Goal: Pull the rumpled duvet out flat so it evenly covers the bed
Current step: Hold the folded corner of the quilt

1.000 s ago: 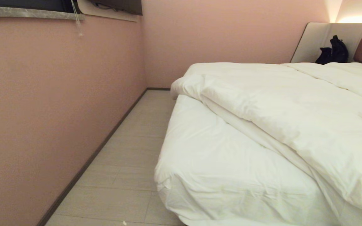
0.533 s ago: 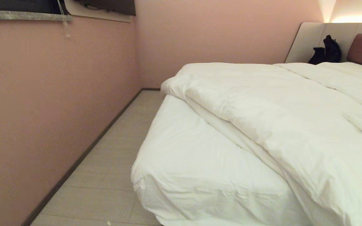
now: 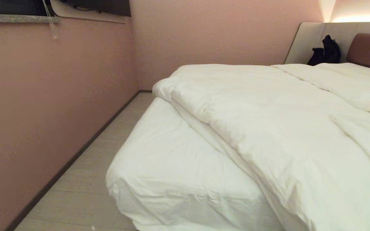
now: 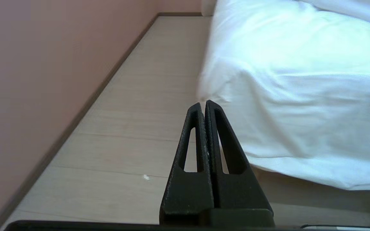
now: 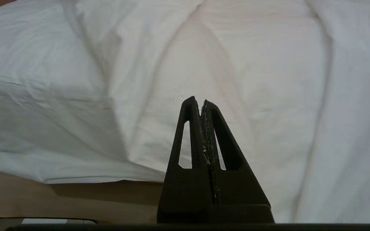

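Duvet bunched diagonally, bed corner bare.
Left gripper and right gripper both pinched closed, holding nothing.

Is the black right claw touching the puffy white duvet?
Cannot tell. In the right wrist view the shut right gripper overlaps the duvet, with no visible contact or gap.
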Controlling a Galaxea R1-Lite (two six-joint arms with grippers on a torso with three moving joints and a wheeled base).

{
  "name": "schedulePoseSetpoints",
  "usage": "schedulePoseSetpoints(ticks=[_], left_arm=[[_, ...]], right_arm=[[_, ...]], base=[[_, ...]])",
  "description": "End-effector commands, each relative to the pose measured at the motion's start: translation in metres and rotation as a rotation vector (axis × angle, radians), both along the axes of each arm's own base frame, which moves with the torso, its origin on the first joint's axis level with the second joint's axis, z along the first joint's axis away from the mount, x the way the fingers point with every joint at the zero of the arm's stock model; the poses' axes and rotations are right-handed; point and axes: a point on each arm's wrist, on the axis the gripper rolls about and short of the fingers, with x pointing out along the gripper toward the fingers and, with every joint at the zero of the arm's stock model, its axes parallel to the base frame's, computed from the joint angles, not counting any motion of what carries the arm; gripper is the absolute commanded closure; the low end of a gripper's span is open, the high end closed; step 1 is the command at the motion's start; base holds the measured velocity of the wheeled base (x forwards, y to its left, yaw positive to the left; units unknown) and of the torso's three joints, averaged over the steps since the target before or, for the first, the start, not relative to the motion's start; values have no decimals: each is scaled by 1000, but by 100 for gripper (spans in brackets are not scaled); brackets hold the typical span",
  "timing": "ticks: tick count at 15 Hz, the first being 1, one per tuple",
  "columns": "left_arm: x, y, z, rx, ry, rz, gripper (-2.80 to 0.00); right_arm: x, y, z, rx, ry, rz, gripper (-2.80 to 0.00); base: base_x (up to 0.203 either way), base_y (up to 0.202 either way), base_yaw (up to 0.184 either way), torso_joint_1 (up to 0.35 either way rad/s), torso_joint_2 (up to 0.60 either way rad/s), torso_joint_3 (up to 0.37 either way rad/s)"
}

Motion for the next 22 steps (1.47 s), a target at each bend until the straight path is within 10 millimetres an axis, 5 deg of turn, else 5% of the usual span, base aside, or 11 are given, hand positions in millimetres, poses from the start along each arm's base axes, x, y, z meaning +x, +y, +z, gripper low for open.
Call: schedulePoseSetpoints(ticks=[1, 12, 22], left_arm=[[0, 0, 0, 0, 0, 1, 0], [0, 0, 0, 2, 0, -1, 0], [0, 0, 0, -6, -3, 1, 0]], right_arm=[[0, 0, 0, 0, 2, 2, 0], [0, 0, 0, 0, 2, 2, 0], [0, 0, 0, 0, 2, 2, 0]], base=[[0, -195, 3, 2, 2, 3], [0, -189, 1, 2, 2, 3], [0, -9, 0, 1, 0, 0]])
